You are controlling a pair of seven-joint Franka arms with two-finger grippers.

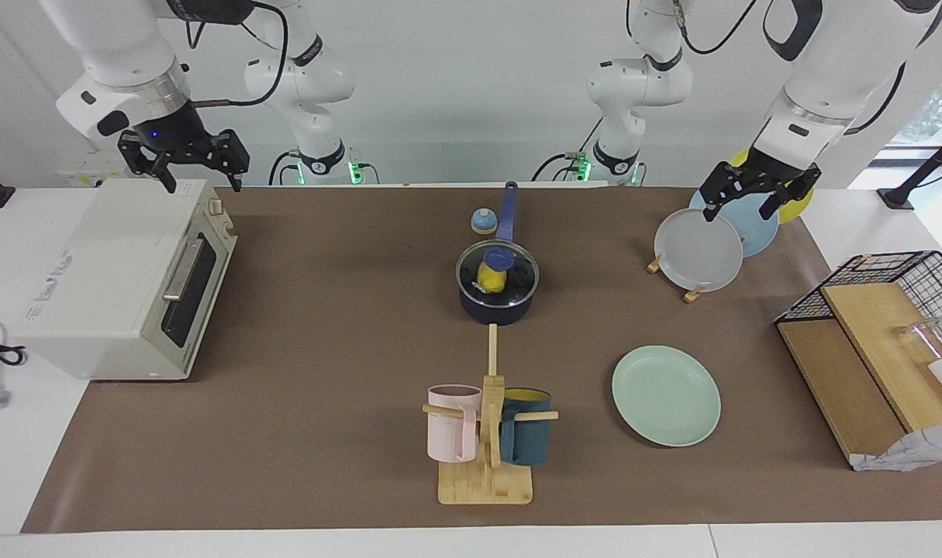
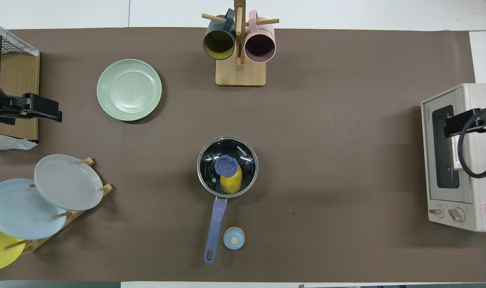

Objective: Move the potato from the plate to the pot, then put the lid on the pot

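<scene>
The dark pot (image 1: 495, 311) stands mid-table, its blue handle (image 2: 215, 224) pointing toward the robots. The glass lid (image 1: 519, 273) with its blue knob (image 2: 226, 165) sits on the pot. Through the glass I see the yellow potato (image 1: 490, 281) inside. The mint-green plate (image 1: 666, 395) lies bare, farther from the robots and toward the left arm's end. My right gripper (image 1: 201, 184) hangs open and holds nothing, above the toaster oven's top. My left gripper (image 1: 738, 211) hangs open and holds nothing, high near the upright plates, and waits.
A toaster oven (image 1: 114, 279) fills the right arm's end. A wooden mug tree (image 1: 486, 434) with a pink and a teal mug stands at the edge farthest from the robots. A plate rack (image 1: 699, 249), a small bell (image 1: 482, 222) and a wire basket (image 1: 874, 341) also stand here.
</scene>
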